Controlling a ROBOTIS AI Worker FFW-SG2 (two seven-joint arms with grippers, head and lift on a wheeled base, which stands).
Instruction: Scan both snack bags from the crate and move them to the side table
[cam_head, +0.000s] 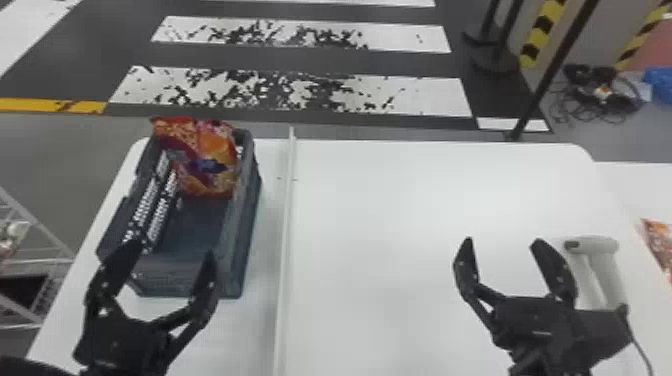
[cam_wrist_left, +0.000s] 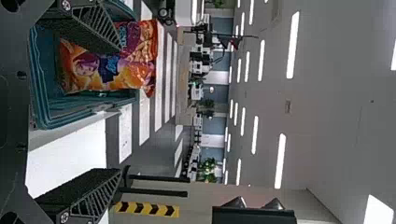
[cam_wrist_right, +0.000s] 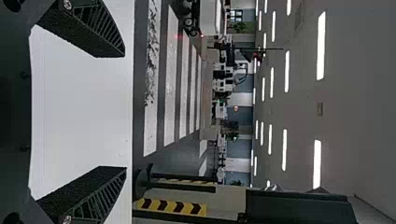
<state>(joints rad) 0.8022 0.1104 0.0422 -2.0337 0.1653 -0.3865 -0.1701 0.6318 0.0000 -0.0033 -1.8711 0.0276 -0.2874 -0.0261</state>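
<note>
We see a glossy orange, red and purple snack bag standing at the far end of the dark grey plastic crate, its top above the rim. Another orange printed snack bag, partly cut off, lies on the white side table at our right.

Black arms end in tapering black jaws with slanted ribs and silvery screws.

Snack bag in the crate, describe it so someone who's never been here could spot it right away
Start at the large white table and find the dark grey crate on its left. At the crate's far end stands the snack bag, red and orange with a dark blue patch, its top above the rim. The other orange bag lies right of the scanner, outside the crate.
</note>
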